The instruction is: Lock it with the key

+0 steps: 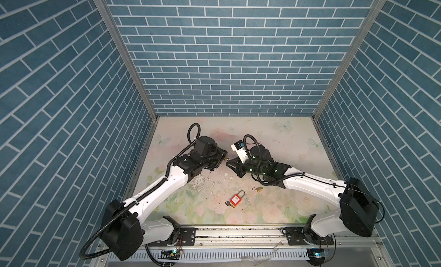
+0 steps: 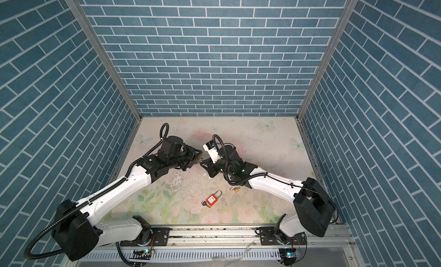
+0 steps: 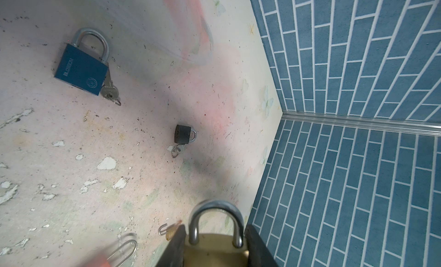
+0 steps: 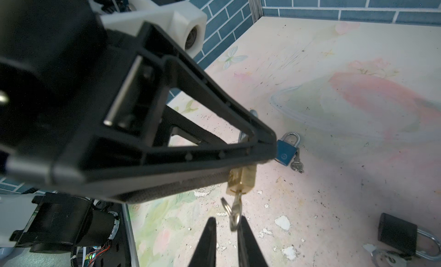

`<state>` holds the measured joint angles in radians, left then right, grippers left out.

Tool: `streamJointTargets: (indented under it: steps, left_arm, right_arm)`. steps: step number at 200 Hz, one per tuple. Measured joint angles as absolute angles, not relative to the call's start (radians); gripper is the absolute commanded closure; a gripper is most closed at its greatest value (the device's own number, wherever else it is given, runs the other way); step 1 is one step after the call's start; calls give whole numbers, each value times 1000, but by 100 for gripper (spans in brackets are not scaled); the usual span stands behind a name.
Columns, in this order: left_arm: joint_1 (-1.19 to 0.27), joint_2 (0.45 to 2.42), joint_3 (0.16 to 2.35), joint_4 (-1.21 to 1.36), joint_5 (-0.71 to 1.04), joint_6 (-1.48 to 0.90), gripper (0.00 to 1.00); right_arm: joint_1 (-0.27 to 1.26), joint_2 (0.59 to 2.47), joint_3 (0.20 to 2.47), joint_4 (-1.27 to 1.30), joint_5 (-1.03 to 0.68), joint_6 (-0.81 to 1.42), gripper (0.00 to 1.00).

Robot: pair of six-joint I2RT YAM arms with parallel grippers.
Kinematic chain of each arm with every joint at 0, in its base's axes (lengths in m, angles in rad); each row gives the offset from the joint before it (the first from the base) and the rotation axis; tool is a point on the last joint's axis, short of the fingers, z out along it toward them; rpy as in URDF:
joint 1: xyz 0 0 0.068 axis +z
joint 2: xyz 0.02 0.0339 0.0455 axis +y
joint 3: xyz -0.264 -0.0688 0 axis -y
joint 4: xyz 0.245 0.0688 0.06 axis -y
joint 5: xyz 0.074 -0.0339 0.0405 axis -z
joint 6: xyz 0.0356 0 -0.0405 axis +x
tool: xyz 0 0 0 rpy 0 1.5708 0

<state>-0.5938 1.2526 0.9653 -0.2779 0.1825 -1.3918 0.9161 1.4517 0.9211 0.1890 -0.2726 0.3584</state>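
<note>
- The left gripper [image 3: 214,226] is clamped on the body of the brass padlock with a steel shackle [image 3: 214,251]. It holds the padlock in the air above the worn floral-print tabletop [image 3: 143,182], and both shackle legs look seated in the body.
- The small silver key [image 4: 236,202] sticks out of the padlock's underside, and its wire ring [image 4: 233,226] dangles below.
- The right gripper [image 4: 228,219] has its jaws narrow but not closed. They stand on either side of the ring and the key's head.
- Closing on the loose ring would likely give no purchase, so a twist would spin the ring and not the key.
- A pull during the turn could draw the key out, or skew the padlock in the left gripper.
- An off-axis wrist roll might bend the thin key.
</note>
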Motion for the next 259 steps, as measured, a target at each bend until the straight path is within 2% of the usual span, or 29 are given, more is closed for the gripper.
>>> streamJointTargets:
  steps: [9,27,91,156,259]
  left_arm:
    - [-594,1253,965,-277,183,-1392,100]
    - [-594,1253,965,-273,185,-1393,100]
    - [-593,1253,964,-272,183,-1397,100]
    - [-586,1254,960,-273,177,-1396,100]
    - [-582,1285,961,-276,192,-1391,100]
  right_arm:
    - [916,1452,925,190,-270,356,69]
    - [916,1452,929,190,-264,358,69]
    - [915,1458,944,186,-253,357,88]
    - [913,1460,953,161,-237,358,97]
    - [911,1472,953,139,-231,313,100]
